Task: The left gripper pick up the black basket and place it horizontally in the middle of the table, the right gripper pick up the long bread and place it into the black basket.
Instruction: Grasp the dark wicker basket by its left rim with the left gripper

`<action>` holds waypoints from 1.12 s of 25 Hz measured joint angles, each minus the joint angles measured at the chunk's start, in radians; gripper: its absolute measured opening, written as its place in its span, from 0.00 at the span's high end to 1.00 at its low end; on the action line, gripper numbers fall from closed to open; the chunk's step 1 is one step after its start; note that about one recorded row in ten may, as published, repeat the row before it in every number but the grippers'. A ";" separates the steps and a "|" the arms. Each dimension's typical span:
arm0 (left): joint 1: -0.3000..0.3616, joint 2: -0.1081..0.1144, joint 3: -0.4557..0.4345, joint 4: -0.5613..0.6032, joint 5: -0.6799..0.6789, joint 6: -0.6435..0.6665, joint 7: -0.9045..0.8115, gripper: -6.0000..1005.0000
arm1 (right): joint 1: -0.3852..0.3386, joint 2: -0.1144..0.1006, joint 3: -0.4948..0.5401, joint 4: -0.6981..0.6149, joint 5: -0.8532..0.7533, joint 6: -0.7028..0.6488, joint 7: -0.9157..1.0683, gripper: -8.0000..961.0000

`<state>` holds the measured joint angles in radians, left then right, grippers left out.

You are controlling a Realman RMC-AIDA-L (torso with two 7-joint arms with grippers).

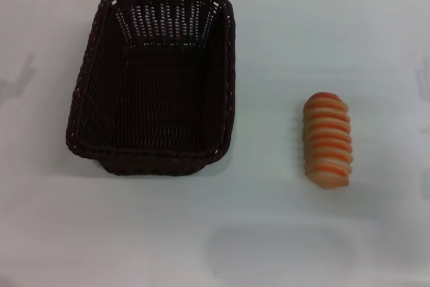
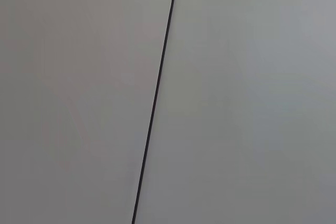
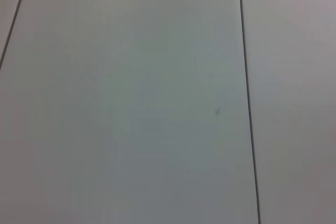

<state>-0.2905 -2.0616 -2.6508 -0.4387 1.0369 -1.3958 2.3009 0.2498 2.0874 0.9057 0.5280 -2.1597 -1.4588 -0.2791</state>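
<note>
The black basket [image 1: 153, 82] is sitting on the white table [image 1: 215, 233], left of centre in the head view, with its long axis running away from the robot, not across. It is lying empty, its woven floor showing bare. The long bread [image 1: 327, 139] is resting on the tabletop well apart to the right of the basket, also pointing lengthwise away from the robot, its orange-brown ridges facing up.

Neither arm is showing in the head view. The left wrist camera is looking only at a pale grey panelled surface [image 2: 236, 98] crossed by 1 dark seam, and the right wrist camera is looking at a similar pale panelled surface [image 3: 131, 103] with 2 thin seams; neither picture is showing any fingers, so whether the left gripper or the right gripper is spread or closed cannot be told, and nothing is being gripped within view.

Judging from this layout, the task is standing at its very start: 0 of 2 placements are done. The basket is waiting to be lifted by the left gripper, turned crosswise and set in the middle of the table, and after that the bread is waiting to be carried over by the right gripper and laid inside it.
</note>
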 joint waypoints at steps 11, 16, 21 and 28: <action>-0.002 0.001 0.003 0.000 0.000 0.004 0.000 0.16 | -0.002 0.000 -0.010 0.004 0.000 -0.001 0.000 0.30; 0.004 0.000 0.009 -0.010 0.004 0.007 -0.015 0.16 | -0.004 0.000 -0.011 0.008 0.000 -0.002 0.000 0.30; 0.012 -0.001 0.049 -0.083 0.011 0.124 -0.190 0.16 | -0.009 0.000 -0.012 0.012 0.000 -0.006 0.000 0.30; 0.057 0.002 0.231 -0.318 0.080 0.387 -0.470 0.16 | -0.012 0.000 -0.024 0.015 0.000 -0.007 0.000 0.30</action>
<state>-0.2337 -2.0601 -2.4199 -0.7563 1.1165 -1.0084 1.8312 0.2378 2.0877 0.8819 0.5431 -2.1597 -1.4662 -0.2791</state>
